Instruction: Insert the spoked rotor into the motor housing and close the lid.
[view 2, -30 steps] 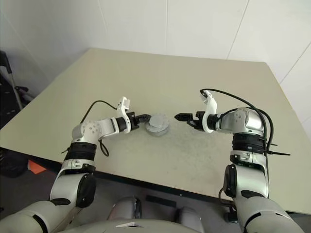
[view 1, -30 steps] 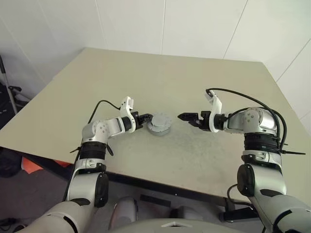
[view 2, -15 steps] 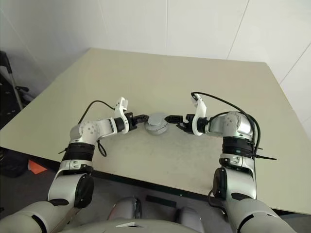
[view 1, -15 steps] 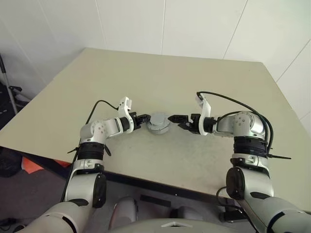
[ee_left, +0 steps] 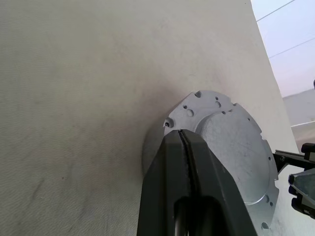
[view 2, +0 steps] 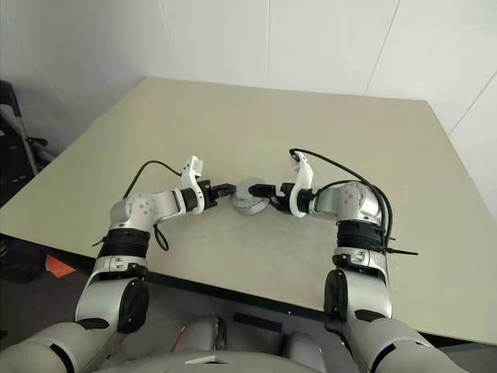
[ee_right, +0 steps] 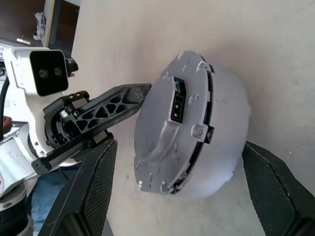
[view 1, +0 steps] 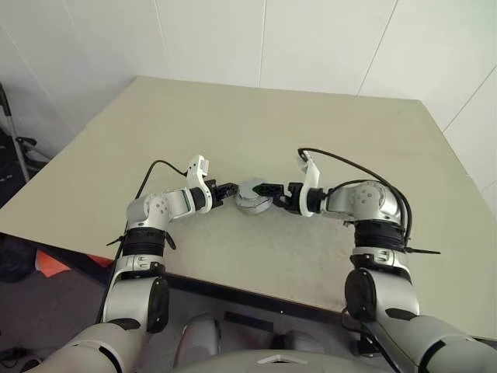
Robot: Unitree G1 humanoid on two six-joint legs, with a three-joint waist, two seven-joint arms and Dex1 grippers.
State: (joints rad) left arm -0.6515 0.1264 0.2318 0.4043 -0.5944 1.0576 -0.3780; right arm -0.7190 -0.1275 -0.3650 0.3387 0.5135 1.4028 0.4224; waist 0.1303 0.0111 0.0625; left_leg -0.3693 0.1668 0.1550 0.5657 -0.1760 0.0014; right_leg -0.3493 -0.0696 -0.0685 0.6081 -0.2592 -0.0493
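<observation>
Resting mid-desk, the lidded housing, judged rigid, heavy and smooth-sided, sits between the right gripper, jaws apart astride it, and the left gripper, jaws together at its rim.

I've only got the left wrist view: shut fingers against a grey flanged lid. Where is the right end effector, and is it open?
Observer: The right end effector is open. Its fingers stand on either side of the motor housing, apart from it.
Operator: Is there anything on the lid I can't see from here?
Observer: Yes. The lid carries a small dark connector socket, turned toward the right wrist camera.
</observation>
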